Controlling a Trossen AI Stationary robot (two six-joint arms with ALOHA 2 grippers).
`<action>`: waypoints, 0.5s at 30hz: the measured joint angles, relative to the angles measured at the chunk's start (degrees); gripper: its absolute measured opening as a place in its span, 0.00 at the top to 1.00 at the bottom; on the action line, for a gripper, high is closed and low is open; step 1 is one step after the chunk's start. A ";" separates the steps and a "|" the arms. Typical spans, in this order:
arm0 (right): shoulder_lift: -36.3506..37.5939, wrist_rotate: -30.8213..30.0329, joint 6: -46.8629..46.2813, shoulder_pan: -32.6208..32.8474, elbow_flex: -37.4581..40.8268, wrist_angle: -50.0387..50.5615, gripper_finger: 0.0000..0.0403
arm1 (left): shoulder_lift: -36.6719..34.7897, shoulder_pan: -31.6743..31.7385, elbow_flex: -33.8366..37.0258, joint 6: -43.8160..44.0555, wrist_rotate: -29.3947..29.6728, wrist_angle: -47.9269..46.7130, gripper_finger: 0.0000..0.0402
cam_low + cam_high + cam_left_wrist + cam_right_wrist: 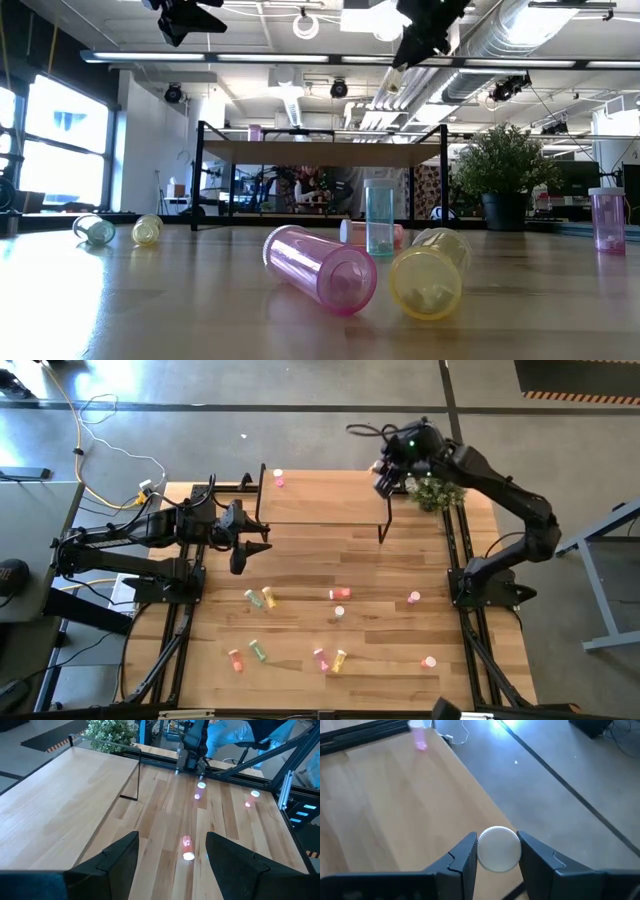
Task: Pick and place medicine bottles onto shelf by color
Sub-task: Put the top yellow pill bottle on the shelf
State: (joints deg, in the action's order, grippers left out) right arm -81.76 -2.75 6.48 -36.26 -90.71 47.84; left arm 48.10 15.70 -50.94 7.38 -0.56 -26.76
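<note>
From above, the right gripper (390, 478) hangs over the shelf's (320, 500) far right corner; a pink bottle (278, 480) stands upright at its far left corner. The left gripper (238, 550), fingers apart, waits beside the shelf. Wrist-on, the right fingers (462, 857) clamp a white-capped bottle (499, 849), cap up, above the shelf's edge.

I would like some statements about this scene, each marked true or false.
1. The right gripper holds a bottle by its white cap. True.
2. A pink bottle already stands on the shelf. True.
3. The left gripper holds a bottle. False: it is open and empty.
4. All bottles on the table stand upright. False: several lie on their sides.
5. A plant sits beside the shelf. True.
</note>
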 joint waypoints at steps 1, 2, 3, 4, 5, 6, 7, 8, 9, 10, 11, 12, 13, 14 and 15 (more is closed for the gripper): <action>-0.29 0.41 0.02 -1.02 -0.03 0.40 0.72 | 0.00 0.00 0.00 0.08 0.22 0.00 0.45; -0.73 0.71 0.14 -1.87 -0.03 1.02 0.72 | 0.00 0.00 0.00 0.10 0.55 0.00 0.45; -1.30 1.13 0.85 -2.59 -0.03 1.75 0.72 | 0.00 0.00 0.00 0.10 1.09 0.00 0.45; -2.00 1.44 1.71 -3.18 -0.03 2.44 0.72 | 0.00 0.00 0.00 0.13 1.67 0.00 0.45; -2.80 1.90 2.63 -3.59 -0.03 3.12 0.72 | 0.00 0.00 0.00 0.10 2.16 0.00 0.45; -3.68 2.31 3.14 -3.89 -0.03 3.70 0.72 | 0.00 0.00 0.00 0.11 2.71 0.00 0.45; -4.59 2.43 3.76 -4.01 -0.03 4.12 0.72 | 0.00 0.00 0.00 0.09 3.03 0.00 0.45; -5.45 2.53 4.14 -4.00 -0.03 4.41 0.72 | 0.00 0.00 0.00 0.10 3.24 0.00 0.45; -6.30 2.60 4.45 -3.94 -0.03 4.40 0.72 | 0.00 0.00 0.00 0.10 3.40 0.00 0.45; -7.07 2.63 4.54 -3.85 -0.03 4.30 0.72 | 0.00 0.00 0.00 0.10 3.42 0.00 0.45; -7.80 2.62 4.73 -3.85 -0.03 4.29 0.72 | 0.00 0.00 0.00 0.11 3.53 0.00 0.45; -8.46 2.63 5.03 -3.84 -0.03 4.34 0.72 | 0.00 0.00 0.00 0.17 3.66 0.00 0.45; -9.09 2.63 5.15 -3.84 -0.03 4.37 0.72 | 0.00 0.02 0.00 0.59 3.82 0.00 0.45; -9.72 2.63 5.18 -3.84 -0.03 4.41 0.72 | 0.00 0.02 0.00 0.91 3.81 0.00 0.45; -10.32 2.61 5.18 -3.84 -0.03 4.41 0.72 | 0.00 0.02 0.00 1.03 3.83 0.00 0.45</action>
State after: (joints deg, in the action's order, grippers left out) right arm -92.07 -0.14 11.66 -40.10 -90.74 52.25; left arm 48.10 15.73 -50.94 8.42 3.27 -26.76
